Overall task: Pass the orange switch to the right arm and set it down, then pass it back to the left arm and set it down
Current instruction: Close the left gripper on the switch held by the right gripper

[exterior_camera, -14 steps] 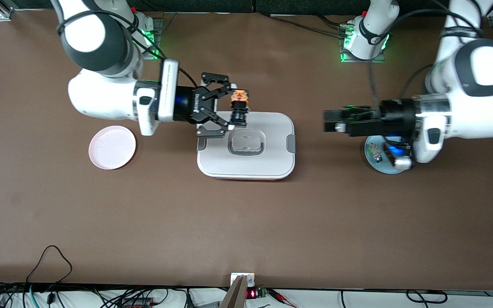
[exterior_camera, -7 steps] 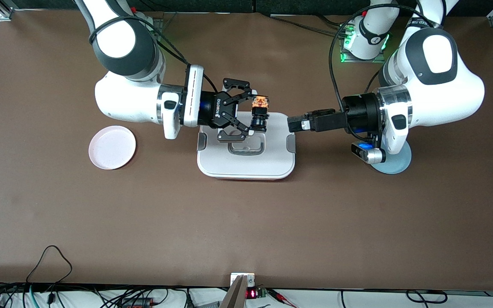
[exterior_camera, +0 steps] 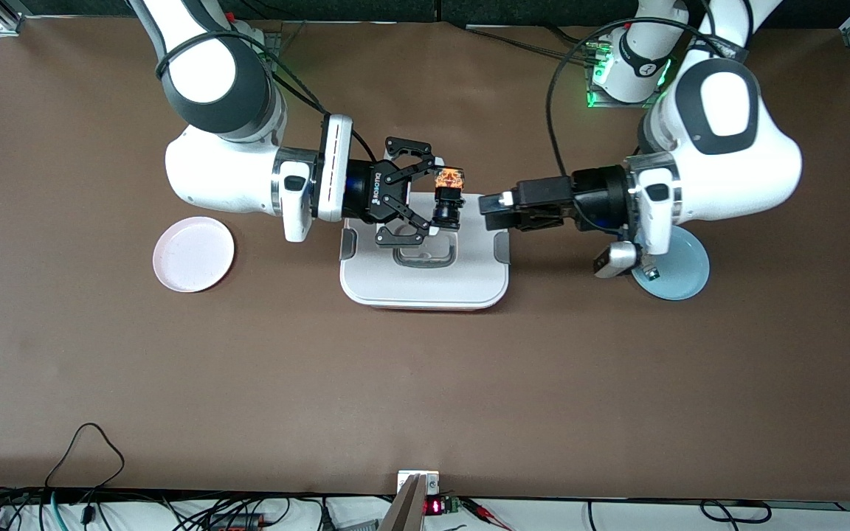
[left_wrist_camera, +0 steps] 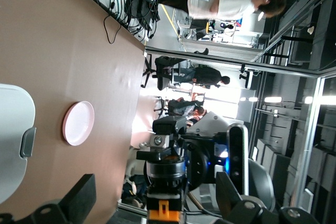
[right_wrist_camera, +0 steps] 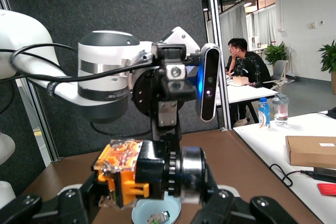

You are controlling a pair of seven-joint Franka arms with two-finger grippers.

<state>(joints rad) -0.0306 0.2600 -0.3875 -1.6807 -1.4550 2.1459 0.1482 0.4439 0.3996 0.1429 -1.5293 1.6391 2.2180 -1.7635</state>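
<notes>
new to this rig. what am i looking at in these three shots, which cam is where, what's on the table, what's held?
Two white robot arms work at a brown table. The wide picture comes from a high camera facing them; the other two come from cameras on each arm's wrist.

On the table: a white lidded box in the middle, a pink plate toward the right arm's end, and a blue plate toward the left arm's end with a small white-and-green component on it.

The right gripper is over the box, shut on the orange switch, a small black and orange part. The left gripper, open and empty, points at it over the box's edge, which looks like a handover setup.
</notes>
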